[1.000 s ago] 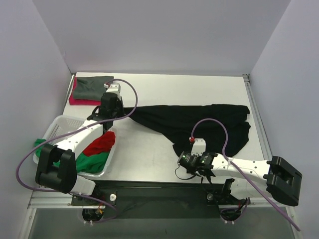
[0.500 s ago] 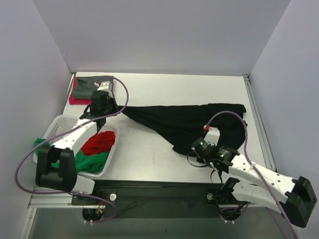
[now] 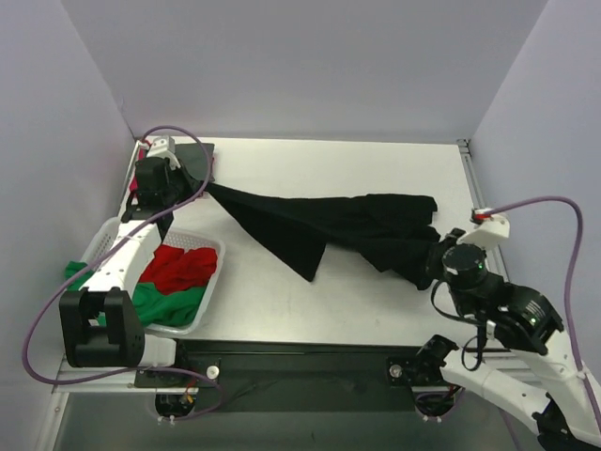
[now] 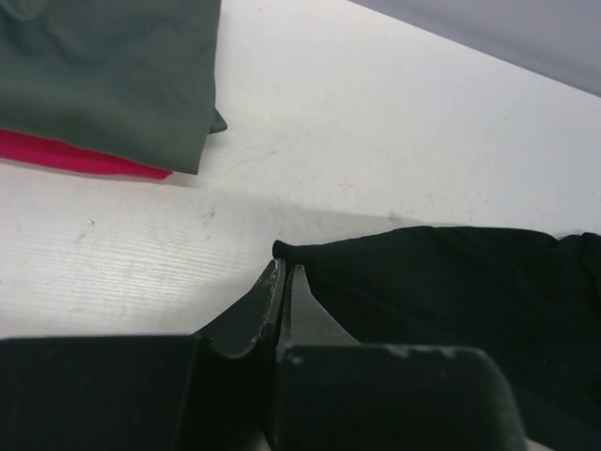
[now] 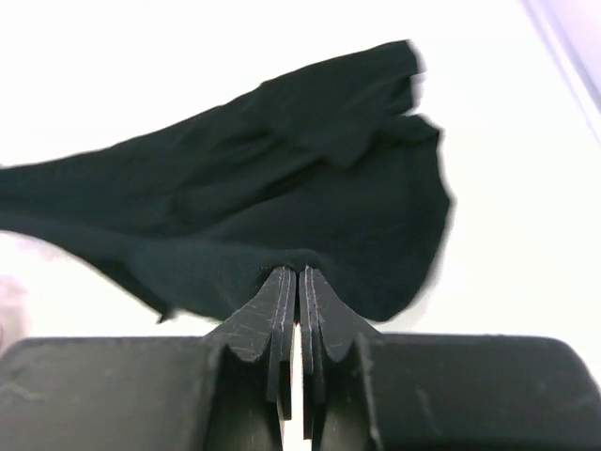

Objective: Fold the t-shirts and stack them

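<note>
The task looks to be somewhere around its middle: two shirts appear finished, one is in hand, two wait. At the far left corner of the worktop (image 3: pixel 376 169) a folded grey-green tee (image 4: pixel 113 75) lies on top of a folded pink-red tee (image 4: pixel 75 155), whose edge shows beneath it, so a stack is begun. The black t-shirt (image 3: pixel 329 225) is the one being worked; it stretches in a loose, wrinkled band across the middle of the worktop, from beside the stack at the far left toward the near right, not yet spread flat and not yet folded. The left pincer (image 4: pixel 285 282) is pressed together on one edge of it just beside the stack, and the right pincer (image 5: pixel 293 280) is pressed together on bunched cloth at its opposite end. In the white basket (image 3: pixel 218 254) at the near left a red tee (image 3: pixel 183 268) and a green tee (image 3: pixel 164 303) lie crumpled, the green one spilling over the left rim. By my reckoning, what is left is flattening, folding and stacking the black one, then those two
</note>
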Robot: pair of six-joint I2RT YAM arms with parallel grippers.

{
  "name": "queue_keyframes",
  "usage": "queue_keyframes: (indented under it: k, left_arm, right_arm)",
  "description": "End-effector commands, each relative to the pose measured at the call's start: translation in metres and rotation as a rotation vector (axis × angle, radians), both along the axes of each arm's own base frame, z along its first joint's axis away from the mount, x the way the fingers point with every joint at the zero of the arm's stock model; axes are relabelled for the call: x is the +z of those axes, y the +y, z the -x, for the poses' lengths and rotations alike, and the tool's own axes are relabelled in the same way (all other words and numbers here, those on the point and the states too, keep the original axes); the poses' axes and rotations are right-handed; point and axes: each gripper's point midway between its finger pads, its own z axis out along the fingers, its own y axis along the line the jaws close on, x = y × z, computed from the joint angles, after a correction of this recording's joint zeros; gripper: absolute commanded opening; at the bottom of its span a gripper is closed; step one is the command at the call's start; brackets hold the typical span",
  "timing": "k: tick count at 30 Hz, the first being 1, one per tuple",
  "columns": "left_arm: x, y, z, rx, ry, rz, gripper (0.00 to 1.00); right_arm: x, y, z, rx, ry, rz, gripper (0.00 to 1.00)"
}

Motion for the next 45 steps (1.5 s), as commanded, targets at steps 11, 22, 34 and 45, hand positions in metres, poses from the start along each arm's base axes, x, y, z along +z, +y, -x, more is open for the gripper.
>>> queue_keyframes:
  k: [11,22,34,45]
  left_arm:
    - [0.020,0.011,-0.004,-0.030,-0.093,0.105,0.00]
    - [0.091,-0.052,0.010,-0.145,-0.235,0.105,0.00]
    - [0.264,-0.085,0.089,-0.239,-0.558,0.154,0.00]
    - [0.373,-0.058,0.197,-0.253,-0.824,0.181,0.00]
  right_arm:
    - [0.008,-0.056,0.015,-0.178,-0.010,0.175,0.00]
    - [0.087,-0.050,-0.010,-0.202,-0.141,0.207,0.00]
    - [0.255,-0.065,0.009,-0.101,-0.442,0.131,0.00]
    - [0.352,-0.073,0.058,0.093,-0.740,0.020,0.00]
